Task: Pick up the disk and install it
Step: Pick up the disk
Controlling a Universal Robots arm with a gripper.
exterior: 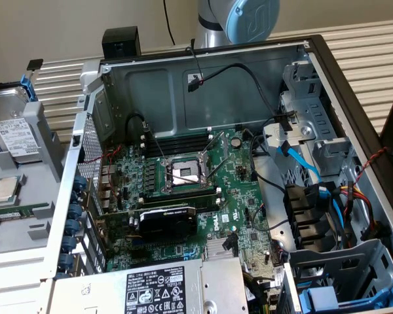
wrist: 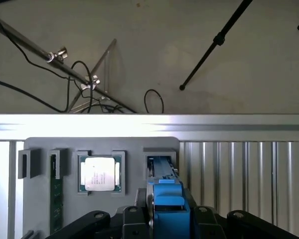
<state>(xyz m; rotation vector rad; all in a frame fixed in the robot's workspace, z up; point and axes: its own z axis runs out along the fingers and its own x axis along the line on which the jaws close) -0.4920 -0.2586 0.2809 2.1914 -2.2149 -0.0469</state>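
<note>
Gripper (wrist: 169, 215) looks clamped on the disk (wrist: 168, 196) by its blue carrier. The disk sits in its tray (wrist: 45, 145) slot, not yet lifted; the whole install into the case (exterior: 183, 85) remains

The exterior camera sits high, looking steeply down into the open grey metal computer case (exterior: 183, 85) lying on the pale slatted table (exterior: 363, 46). The wrist camera rides close behind the black claw (wrist: 168, 224), facing out over the table edge to the floor (wrist: 154, 45). Both take in the flat grey plastic parts tray (exterior: 26, 230), at nine o'clock in the exterior view, with its small square silver processor chip (exterior: 4, 190).
</note>
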